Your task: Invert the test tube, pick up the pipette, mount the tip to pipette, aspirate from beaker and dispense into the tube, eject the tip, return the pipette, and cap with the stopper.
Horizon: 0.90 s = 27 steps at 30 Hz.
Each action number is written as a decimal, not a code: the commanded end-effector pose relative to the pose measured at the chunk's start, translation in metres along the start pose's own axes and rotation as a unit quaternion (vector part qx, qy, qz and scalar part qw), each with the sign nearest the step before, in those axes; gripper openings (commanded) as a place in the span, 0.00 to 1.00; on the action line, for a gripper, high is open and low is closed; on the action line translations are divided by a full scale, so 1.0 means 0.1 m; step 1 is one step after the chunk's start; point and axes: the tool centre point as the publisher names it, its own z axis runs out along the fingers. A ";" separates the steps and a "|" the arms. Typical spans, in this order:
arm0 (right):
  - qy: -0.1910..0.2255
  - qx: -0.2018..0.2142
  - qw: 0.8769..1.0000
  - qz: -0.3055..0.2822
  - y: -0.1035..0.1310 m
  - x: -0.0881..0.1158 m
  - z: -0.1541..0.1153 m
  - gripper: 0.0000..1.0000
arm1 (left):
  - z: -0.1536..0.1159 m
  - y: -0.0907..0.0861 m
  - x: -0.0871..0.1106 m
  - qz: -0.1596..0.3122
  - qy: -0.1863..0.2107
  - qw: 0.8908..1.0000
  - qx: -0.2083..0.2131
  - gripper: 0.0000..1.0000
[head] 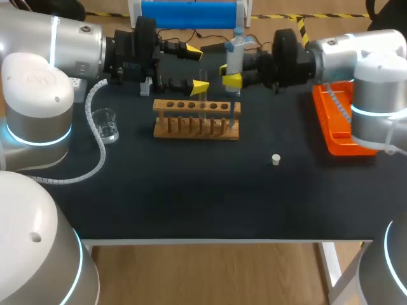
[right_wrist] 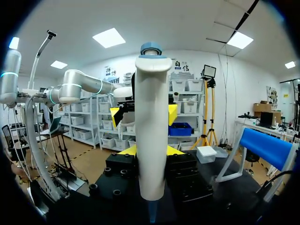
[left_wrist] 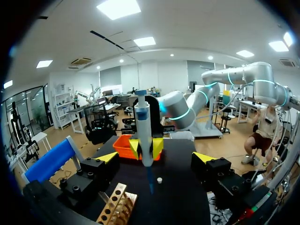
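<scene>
Pipette (head: 234,54) upright, blue tip (left_wrist: 150,180) apparently mounted, clamped in right fingers (head: 232,81); left fingers (left_wrist: 108,157) apart.

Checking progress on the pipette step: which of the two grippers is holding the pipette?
The right gripper, entering from the head view's right, is shut on the upright pipette; the left gripper stands open, gripping nothing.

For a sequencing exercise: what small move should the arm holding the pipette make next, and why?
Probably swing the white, blue-tipped pipette left toward the clear glass beaker: the right gripper holds it above the wooden rack, tip mounted.
</scene>
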 end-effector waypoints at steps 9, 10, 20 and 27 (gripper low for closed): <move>-0.008 0.013 1.000 0.002 0.04 -0.20 -1.17 0.00 | 0.00 0.01 0.01 0.001 -0.001 1.000 0.002 1.00; -0.008 0.012 1.000 0.002 0.04 -0.20 -1.24 0.00 | 0.00 0.01 0.01 0.001 -0.001 1.000 0.002 1.00; -0.039 -0.007 0.999 0.006 0.06 -0.20 -1.94 0.00 | 0.00 0.01 0.01 0.001 -0.001 1.000 0.002 1.00; -0.053 0.013 0.998 0.001 0.09 -0.19 -2.23 0.00 | 0.00 0.01 0.01 0.001 -0.001 1.000 0.002 1.00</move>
